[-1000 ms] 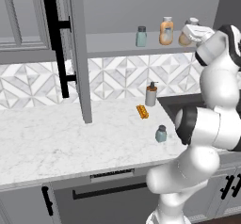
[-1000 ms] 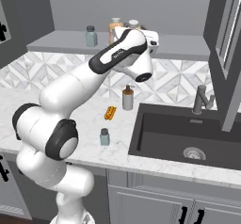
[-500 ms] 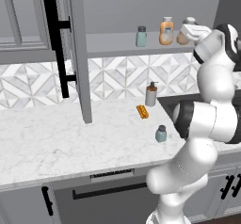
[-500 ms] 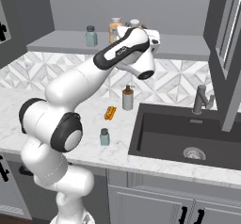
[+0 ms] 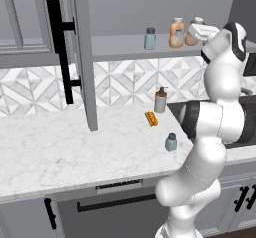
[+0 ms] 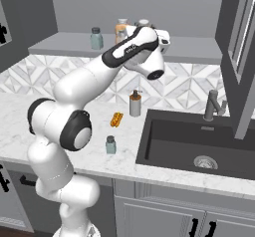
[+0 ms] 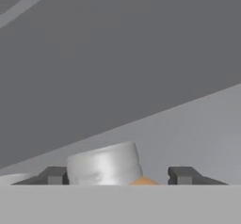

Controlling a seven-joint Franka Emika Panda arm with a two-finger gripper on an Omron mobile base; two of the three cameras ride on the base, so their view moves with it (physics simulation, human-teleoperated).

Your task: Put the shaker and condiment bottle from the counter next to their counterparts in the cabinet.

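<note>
My gripper point(image 5: 201, 30) is up at the cabinet shelf point(image 5: 120, 47), shut on the condiment bottle point(image 5: 193, 32). In the hand view its whitish cap point(image 7: 104, 164) stands between my finger tips point(image 7: 52, 175), with a sliver of orange body below. Just left of it on the shelf stands the counterpart orange-tan bottle point(image 5: 176, 33); whether the two touch I cannot tell. Further left is the counterpart shaker point(image 5: 150, 38). The shaker point(image 5: 171, 142) is upright on the counter point(image 5: 60, 147), near its front edge and beside my arm. It also sits left of the sink in the right base view point(image 6: 110, 145).
The cabinet door point(image 5: 84, 57) with its black bar handle point(image 5: 60, 42) hangs open at the left. A grey pump dispenser point(image 5: 160, 100) and a flat orange ridged object point(image 5: 151, 118) are at the back of the counter. The dark sink point(image 6: 199, 141) and faucet point(image 6: 213, 106) lie to the right.
The arm's upper links have shifted a little. The hand with the bottle has moved a little to the left in the left base view.
</note>
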